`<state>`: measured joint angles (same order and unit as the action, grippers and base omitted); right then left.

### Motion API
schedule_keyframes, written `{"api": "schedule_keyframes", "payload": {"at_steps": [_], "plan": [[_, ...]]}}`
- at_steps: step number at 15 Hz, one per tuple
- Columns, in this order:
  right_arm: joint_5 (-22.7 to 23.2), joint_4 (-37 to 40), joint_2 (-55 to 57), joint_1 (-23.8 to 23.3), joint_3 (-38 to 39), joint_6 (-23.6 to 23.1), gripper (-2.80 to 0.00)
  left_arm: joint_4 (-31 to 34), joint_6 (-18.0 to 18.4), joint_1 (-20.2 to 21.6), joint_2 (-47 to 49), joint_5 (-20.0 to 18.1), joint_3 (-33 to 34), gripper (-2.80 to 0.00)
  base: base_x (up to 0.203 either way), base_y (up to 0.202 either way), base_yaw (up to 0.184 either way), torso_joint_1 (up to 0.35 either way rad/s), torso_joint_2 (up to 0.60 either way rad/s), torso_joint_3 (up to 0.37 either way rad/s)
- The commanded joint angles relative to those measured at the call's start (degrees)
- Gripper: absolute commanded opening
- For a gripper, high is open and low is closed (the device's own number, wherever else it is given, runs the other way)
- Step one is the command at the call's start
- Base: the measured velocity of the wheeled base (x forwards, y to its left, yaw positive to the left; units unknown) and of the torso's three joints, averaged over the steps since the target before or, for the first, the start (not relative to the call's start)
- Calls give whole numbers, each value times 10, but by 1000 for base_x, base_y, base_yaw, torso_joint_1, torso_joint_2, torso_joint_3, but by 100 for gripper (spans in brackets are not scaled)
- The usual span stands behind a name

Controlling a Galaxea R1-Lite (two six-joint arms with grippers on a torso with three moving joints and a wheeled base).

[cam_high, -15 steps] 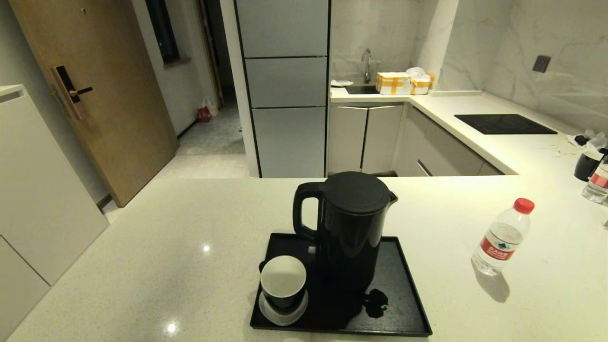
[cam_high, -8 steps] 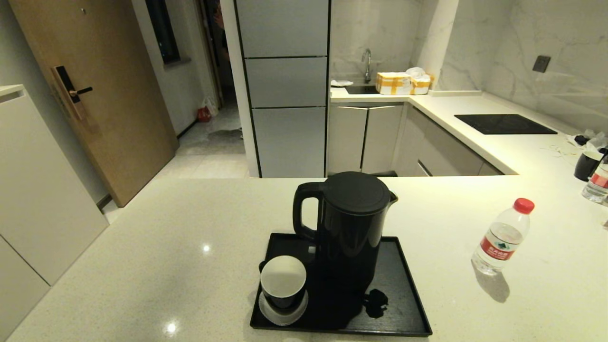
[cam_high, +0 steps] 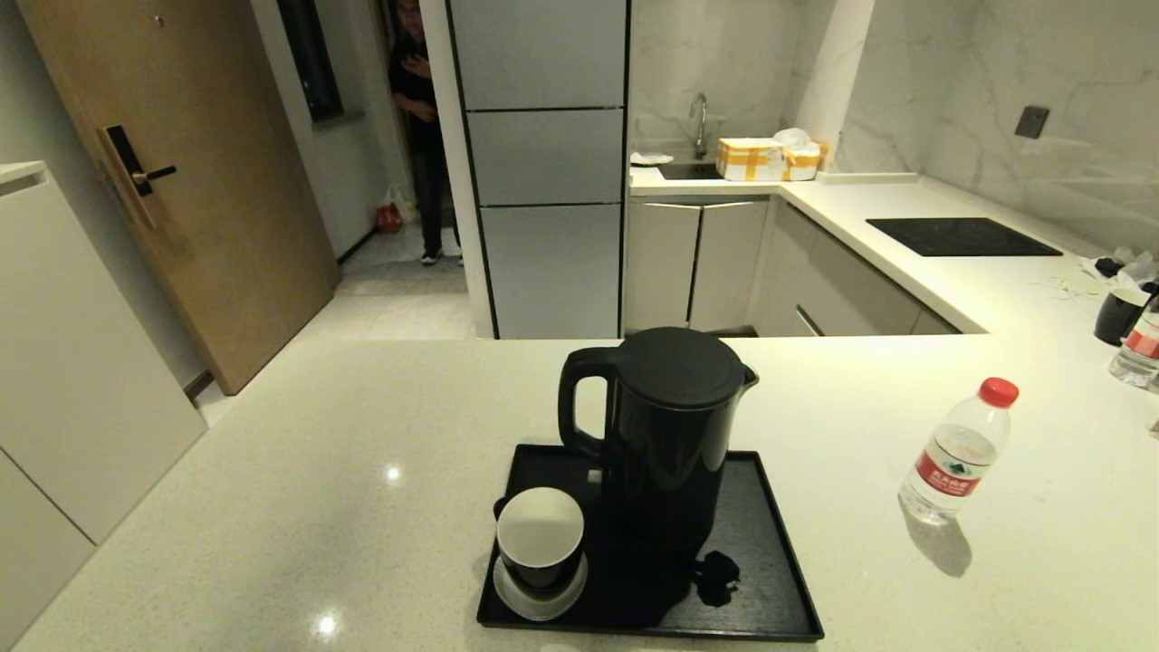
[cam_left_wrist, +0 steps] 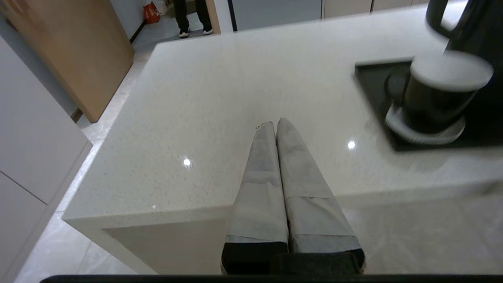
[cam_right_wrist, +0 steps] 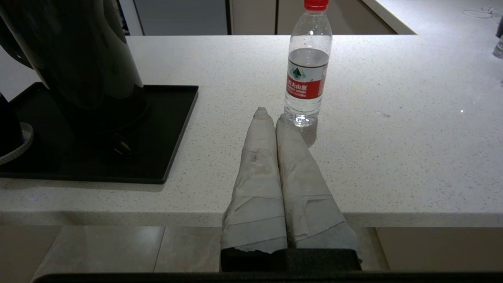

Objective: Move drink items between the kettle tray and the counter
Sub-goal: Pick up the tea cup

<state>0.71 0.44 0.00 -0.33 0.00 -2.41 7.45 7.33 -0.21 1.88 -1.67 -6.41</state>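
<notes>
The black cup, white inside, stands on a white saucer at the front left of the black kettle tray, beside the tall black kettle. The water bottle with red cap and red label stands upright on the cream counter, right of the tray. Neither arm shows in the head view. My left gripper is shut and empty near the counter's front edge, left of the cup. My right gripper is shut and empty, just short of the bottle.
A second black cup and another bottle stand at the far right. A black cooktop lies on the back counter, with yellow boxes by the sink. A person stands in the doorway behind.
A person has stepped into the doorway at the back. The cup, bottle, kettle and tray have not moved.
</notes>
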Motion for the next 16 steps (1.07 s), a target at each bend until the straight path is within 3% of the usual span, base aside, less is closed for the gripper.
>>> {"api": "schedule_keyframes", "payload": {"at_steps": [1,3,5,8,13,16], "plan": [[0,0,0,0,1,0,-280,57,-18,0,100,-1,-117,-280,0,0,0,0,0,0],[1,1,0,0,1,0,-280,138,-28,-8,224,-15,-258,-280,0,0,0,0,0,0],[0,0,0,0,1,0,-280,181,-20,-18,285,-52,-310,-280,0,0,0,0,0,0],[0,0,0,1,1,0,-280,192,44,-28,373,-139,-226,-280,0,0,0,0,0,0],[0,0,0,0,1,0,-280,45,94,-42,616,-262,-150,-280,0,0,0,0,0,0],[1,0,0,0,1,0,-280,-182,104,-81,729,-323,-101,-280,0,0,0,0,0,0]]}}
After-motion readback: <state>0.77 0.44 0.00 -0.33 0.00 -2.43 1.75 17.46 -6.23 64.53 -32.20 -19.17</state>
